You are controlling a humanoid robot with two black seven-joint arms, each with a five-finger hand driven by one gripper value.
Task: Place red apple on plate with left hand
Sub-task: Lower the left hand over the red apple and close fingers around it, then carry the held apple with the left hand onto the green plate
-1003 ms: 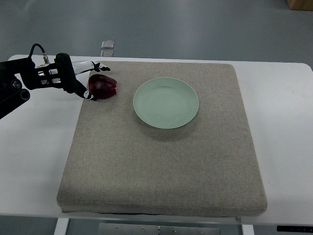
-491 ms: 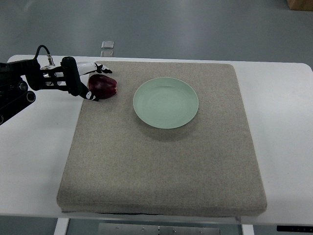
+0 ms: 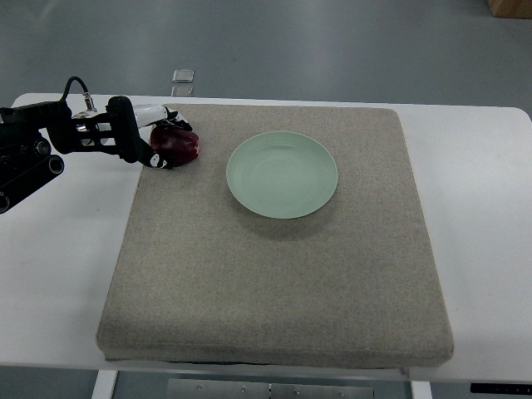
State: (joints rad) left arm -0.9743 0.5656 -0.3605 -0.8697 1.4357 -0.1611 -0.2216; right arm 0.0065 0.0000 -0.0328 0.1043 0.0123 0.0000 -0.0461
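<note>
Now, top view: left robot hand sits at the mat's far-left corner, fingers wrapped round the red apple, which rests on the mat, well left of the green plate. Looks like the grasp step, w/ lift not yet begun. Next move prob. needs a firm hold, a lift, then carry rightward over the plate. Right arm not visible. Tabletop white.

A single camera looks steeply down from the robot's side onto a white table, from moderate height. The grey mat fills the middle of the frame; grey floor shows beyond the mat's far edge.
</note>
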